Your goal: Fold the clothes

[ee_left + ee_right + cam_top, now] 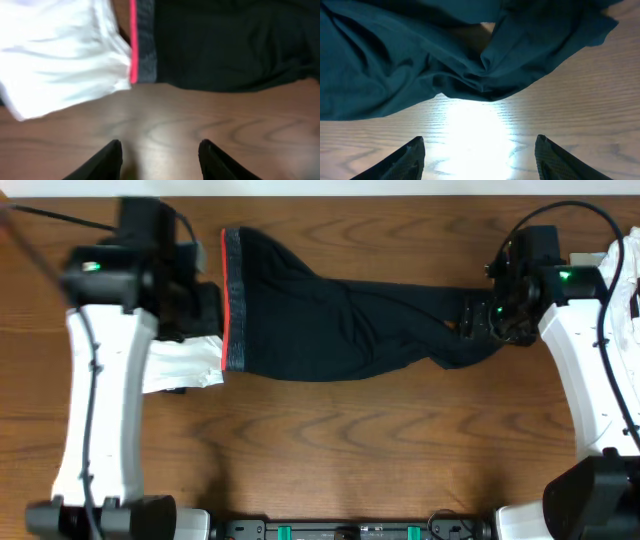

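Observation:
The clothes are mainly long black trousers (340,310) lying across the table, with the grey-and-red waistband (233,300) at the left and the leg ends bunched at the right. My left gripper (160,145) hangs open over bare wood just short of the waistband (142,45), with nothing between its fingers. In the right wrist view, my right gripper (480,145) stands open above the table in front of the crumpled leg fabric (420,65), apart from it. From overhead it sits at the leg ends (482,320).
A white garment (185,368) lies beside the waistband under my left arm, and it also shows in the left wrist view (60,55). More white cloth (625,275) is piled at the right edge. Bare wood table (350,450) runs along the front.

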`<state>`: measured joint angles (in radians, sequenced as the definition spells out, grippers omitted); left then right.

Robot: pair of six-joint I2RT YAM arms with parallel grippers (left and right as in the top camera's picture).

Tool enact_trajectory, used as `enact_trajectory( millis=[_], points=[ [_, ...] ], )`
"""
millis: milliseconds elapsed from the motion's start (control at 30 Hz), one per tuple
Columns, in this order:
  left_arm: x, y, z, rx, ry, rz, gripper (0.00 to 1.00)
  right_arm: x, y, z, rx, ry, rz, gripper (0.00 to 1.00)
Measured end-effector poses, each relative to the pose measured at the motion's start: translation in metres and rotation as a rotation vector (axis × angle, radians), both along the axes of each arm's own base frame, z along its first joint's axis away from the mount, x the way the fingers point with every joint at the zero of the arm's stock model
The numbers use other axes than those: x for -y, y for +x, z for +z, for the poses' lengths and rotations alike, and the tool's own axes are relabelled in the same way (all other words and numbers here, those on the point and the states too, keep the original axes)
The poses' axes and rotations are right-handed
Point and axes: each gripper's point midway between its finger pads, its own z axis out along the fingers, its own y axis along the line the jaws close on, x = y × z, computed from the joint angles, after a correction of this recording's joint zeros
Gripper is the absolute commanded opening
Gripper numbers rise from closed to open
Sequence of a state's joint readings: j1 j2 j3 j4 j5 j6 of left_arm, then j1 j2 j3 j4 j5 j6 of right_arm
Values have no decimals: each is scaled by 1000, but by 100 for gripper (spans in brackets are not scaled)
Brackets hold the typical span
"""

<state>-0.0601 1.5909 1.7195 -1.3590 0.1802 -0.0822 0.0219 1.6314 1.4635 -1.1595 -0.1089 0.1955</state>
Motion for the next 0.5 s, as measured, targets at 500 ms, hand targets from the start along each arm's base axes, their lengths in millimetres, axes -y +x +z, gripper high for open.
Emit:
enact_trajectory(
  millis=[500],
  points=[
    [-8,13,-158,-61,56,27,60,1,-12,-2,-54,41,-25,75]
  ],
)
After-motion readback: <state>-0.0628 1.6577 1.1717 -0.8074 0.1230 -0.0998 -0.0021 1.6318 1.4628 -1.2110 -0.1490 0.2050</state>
